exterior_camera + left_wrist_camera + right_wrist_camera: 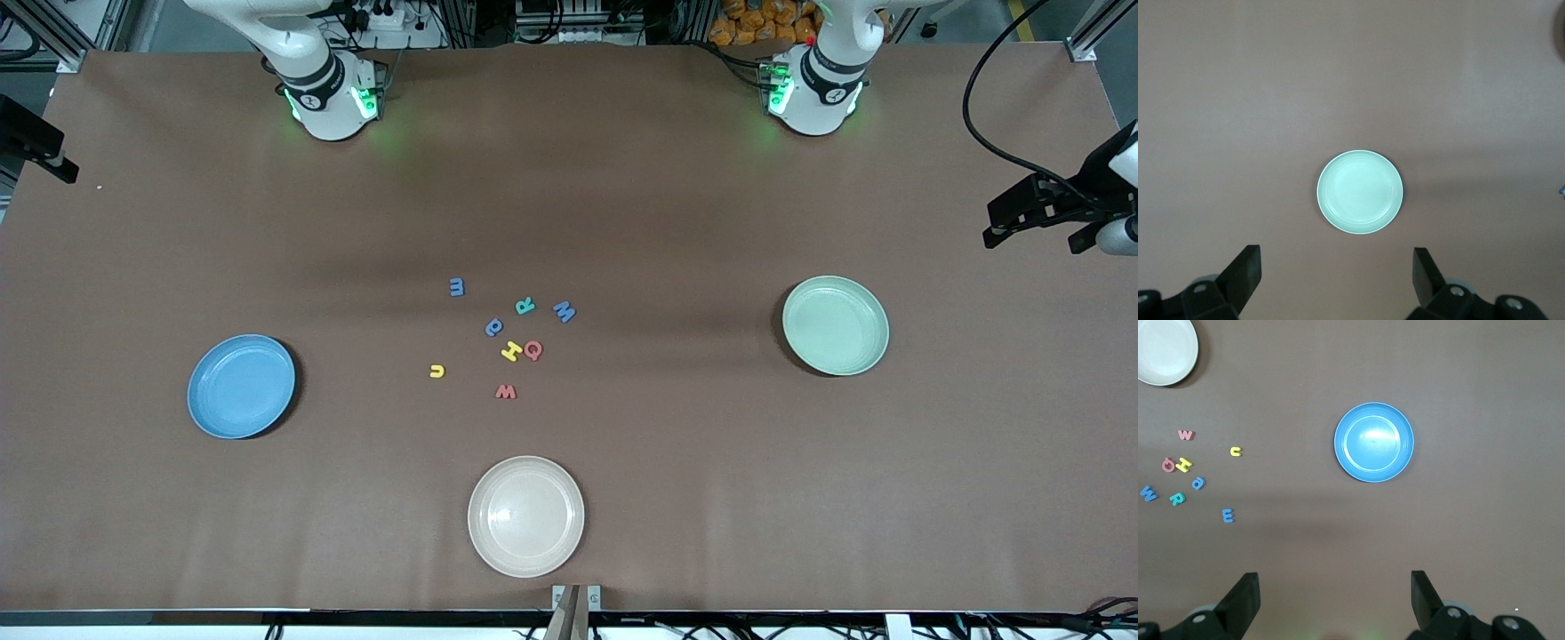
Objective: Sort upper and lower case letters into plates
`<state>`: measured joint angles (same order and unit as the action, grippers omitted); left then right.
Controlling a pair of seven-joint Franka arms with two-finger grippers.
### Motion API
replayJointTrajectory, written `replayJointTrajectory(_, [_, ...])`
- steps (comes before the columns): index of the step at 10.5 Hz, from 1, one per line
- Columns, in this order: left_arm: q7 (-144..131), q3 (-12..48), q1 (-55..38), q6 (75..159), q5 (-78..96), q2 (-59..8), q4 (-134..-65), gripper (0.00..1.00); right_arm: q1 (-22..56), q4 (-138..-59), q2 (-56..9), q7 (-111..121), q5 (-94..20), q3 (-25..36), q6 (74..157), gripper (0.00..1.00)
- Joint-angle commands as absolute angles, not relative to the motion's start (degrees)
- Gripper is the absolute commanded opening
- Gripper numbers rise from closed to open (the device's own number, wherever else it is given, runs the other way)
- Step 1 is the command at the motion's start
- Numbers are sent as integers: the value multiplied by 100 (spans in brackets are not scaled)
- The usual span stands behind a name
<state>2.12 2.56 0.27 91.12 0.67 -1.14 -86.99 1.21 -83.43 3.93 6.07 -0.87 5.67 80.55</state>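
Across the brown table lie three round plates and eight small toy letters. Taking the cream-white plate, nearest the front camera, as landmark: the sky blue plate sits farther from the camera and toward the right arm's end, the mint green plate farther still and toward the left arm's end. All three lie flat, open side up, holding nothing.

Every letter lies flat in a loose cluster farther from the camera than the cream-white plate, between the two coloured plates. Closest to the landmark is the red w, then the yellow u, the yellow H touching the red Q, the blue a, the teal R, the blue W, and farthest, the blue m. They face assorted ways; most read upside down from the front camera.

Both arms wait, raised. The left gripper hangs over the table beside the mint green plate, fingers spread wide, holding nothing. The right gripper hangs likewise beside the sky blue plate, fingers apart.
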Motion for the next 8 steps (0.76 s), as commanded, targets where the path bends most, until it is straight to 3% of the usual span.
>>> replayJointTrajectory(1, [255, 237, 26, 9009, -18, -88, -8648, 100, 114, -8306, 387, 677, -97, 571, 8051, 100])
replayJointTrajectory(8, [246, 211, 62, 8957, 0, -62, -8701, 100, 88, -8428, 404, 860, -97, 598, 7998, 100])
